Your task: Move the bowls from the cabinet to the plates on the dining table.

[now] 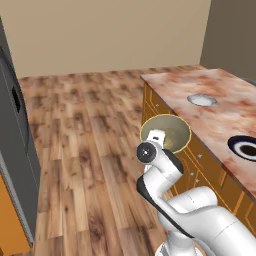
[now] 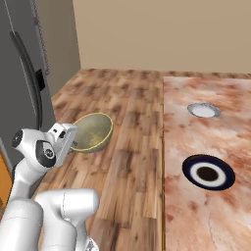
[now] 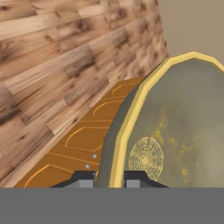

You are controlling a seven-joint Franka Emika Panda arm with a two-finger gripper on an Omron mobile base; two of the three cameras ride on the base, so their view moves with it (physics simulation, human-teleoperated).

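We see the white arm (image 1: 200,215) rising from its base and bending forward at the elbow, so the wrist points toward the dining table (image 1: 220,120); the hand is rolled on its side. The gripper (image 3: 109,178) is closed on the yellowish rim of 1 bowl (image 1: 167,131), with 1 finger tip on the outside wall and 1 on the inside; in the hand view the rim passes between the 2 dark tips.

The bowl is held in the air, tilted so that its opening faces partly toward the cameras; it hangs above the wooden floor (image 1: 85,130), just beside the orange front of the table base, and it is not over the marbled top. In the right base view the bowl (image 2: 92,131) is in front of the wrist, left of the table edge.

On the table top lie 2 plates, well apart from the bowl; the pale plate (image 2: 203,110) is further away, the dark plate (image 2: 208,172) with the white ring is nearer to the base.
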